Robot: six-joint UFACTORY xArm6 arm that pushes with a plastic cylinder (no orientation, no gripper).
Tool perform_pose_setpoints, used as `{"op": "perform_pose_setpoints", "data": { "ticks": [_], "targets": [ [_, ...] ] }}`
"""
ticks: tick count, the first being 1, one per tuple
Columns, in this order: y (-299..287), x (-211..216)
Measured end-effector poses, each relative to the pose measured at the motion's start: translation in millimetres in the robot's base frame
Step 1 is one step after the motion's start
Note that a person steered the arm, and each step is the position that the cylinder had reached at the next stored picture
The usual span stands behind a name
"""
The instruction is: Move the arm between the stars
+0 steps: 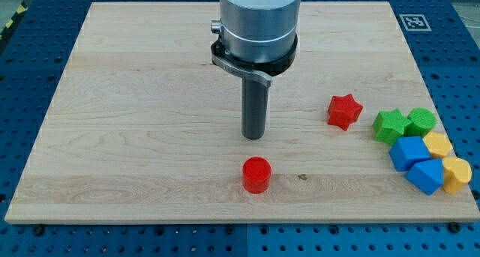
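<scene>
A red star block (344,111) lies on the wooden board (135,107) right of centre. A green star block (389,126) lies further right, touching a green round block (421,122). My tip (253,136) is the lower end of the dark rod near the board's middle. It stands well to the left of the red star and behind a red cylinder (256,174), clear of both.
At the right edge a cluster holds a blue cube (409,152), a second blue block (425,175), a yellow block (437,144) and another yellow block (457,174). A printed marker tag (414,22) sits at the board's top right corner.
</scene>
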State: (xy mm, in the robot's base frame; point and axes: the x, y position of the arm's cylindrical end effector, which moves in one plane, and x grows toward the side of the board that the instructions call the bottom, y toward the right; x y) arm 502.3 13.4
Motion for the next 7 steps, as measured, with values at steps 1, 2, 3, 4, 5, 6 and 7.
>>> {"op": "perform_pose_setpoints", "data": {
  "ticks": [1, 2, 3, 4, 5, 6, 7],
  "targets": [
    [0, -13],
    [2, -30],
    [5, -53],
    [17, -55],
    [29, -36],
    [66, -21],
    [119, 0]
  ]
}}
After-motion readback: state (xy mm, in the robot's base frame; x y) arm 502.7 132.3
